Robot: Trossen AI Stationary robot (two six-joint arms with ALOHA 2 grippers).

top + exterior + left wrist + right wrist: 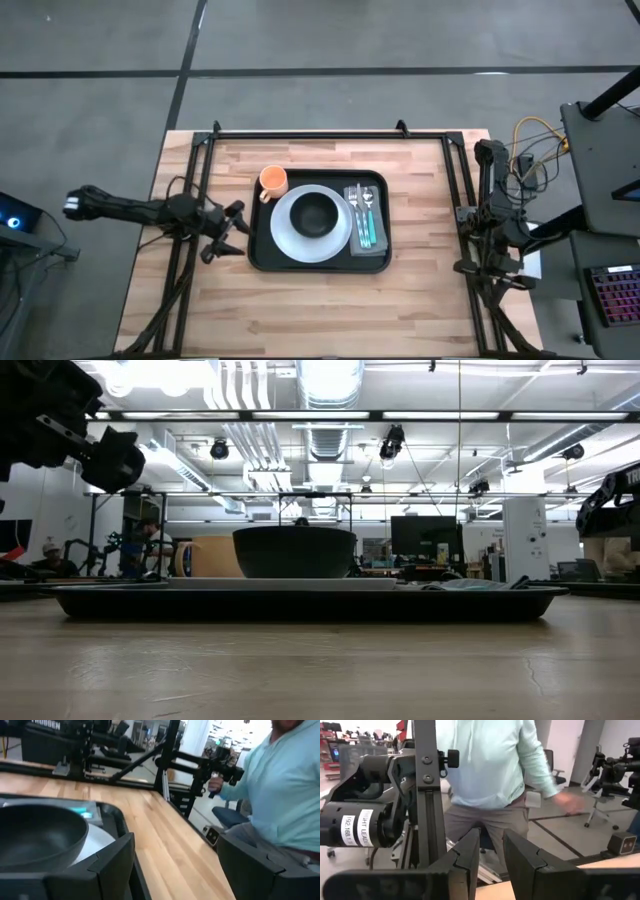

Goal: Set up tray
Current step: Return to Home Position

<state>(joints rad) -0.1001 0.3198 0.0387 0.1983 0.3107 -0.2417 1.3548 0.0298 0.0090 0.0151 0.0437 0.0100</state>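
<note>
Left claw [226,231] is seen in the high view just beside the left rim of the tray [256,252], not touching. The tray lies mid-desk [330,310], loaded with white plate [283,238], black bowl [316,213], orange cup [273,181], grey napkin [372,249] and blue cutlery [364,222]. Right arm [492,215] is parked at the desk's right edge.

Low view: tray is shown flat on desk.

Left wrist view: its fingers [112,864] are spread wide, nothing held.

Right wrist view: right claw [491,857] is narrowly parted, empty, aimed off the desk.

Tray is judged stiff and heavyish when loaded, with contents liable to slide. It is best gripped by the raised rim at both short ends and kept level.
</note>
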